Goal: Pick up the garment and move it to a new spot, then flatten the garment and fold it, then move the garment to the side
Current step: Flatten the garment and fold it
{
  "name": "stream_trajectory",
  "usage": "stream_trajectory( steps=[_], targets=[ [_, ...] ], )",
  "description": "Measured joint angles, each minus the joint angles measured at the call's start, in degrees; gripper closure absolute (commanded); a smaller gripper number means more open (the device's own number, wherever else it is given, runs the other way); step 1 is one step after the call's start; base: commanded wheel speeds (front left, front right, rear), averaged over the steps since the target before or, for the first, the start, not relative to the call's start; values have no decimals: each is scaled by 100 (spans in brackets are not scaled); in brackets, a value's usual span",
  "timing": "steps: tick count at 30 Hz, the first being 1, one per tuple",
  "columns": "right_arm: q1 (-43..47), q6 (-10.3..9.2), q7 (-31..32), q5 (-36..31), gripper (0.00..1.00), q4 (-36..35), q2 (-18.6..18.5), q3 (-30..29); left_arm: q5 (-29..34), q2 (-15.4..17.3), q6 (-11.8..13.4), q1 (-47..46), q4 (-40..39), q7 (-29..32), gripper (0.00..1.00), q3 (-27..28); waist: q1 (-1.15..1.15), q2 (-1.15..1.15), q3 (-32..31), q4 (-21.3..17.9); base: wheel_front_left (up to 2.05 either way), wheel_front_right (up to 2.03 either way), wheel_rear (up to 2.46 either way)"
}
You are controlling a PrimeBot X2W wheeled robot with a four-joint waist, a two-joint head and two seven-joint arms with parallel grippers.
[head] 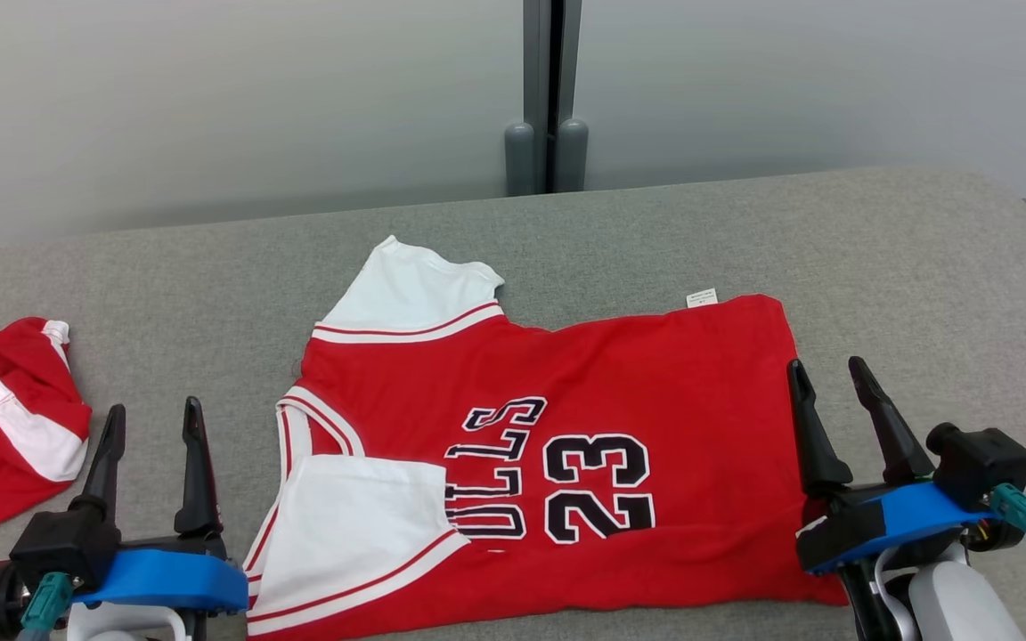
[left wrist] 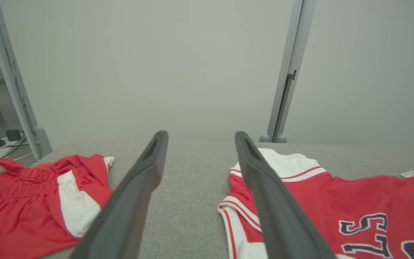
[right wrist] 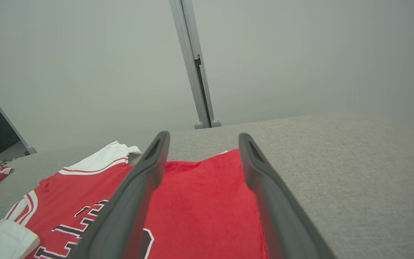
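One flat red jersey point(head: 655, 374), coarse grey surface point(head: 878, 249)

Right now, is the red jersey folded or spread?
Mostly spread: the jersey lies flat on the grey surface; one white sleeve is folded over it.

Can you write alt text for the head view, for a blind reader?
A red jersey numbered 23 lies spread on a grey fabric surface, between the open left gripper and right gripper. Red shorts lie at far left.

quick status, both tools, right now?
Left tool: open, holding nothing, beside the jersey.
Right tool: open, holding nothing, at the jersey's hem end.
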Motion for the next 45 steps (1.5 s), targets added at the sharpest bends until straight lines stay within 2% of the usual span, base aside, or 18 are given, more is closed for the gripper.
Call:
stream_trajectory(
  steps=[22, 29, 34, 45],
  targets=[
    [-286, 0, -133, 47, 0, 455, -33, -92, 127, -10, -170, -280, 336, 0, 0, 109, 0, 0, 24, 2, 0, 0, 0],
    [-883, 0, 177, 1, 0, 524, -308, -270, 145, 383, -240, -1334, 623, 13, 0, -137, 0, 0, 325, -76, 0, 0, 0],
    [-1488, 0, 563, -3, 0, 592, -481, -271, -9, 688, -245, -2471, 939, 294, 0, -516, 0, 0, 747, -254, 0, 0, 0],
    [-2508, 0, 995, 126, 0, 657, -572, 198, -805, 1458, -275, -4648, 1780, 975, 0, -2031, 1, 0, 1937, -722, 0, 0, 0]
  ],
)
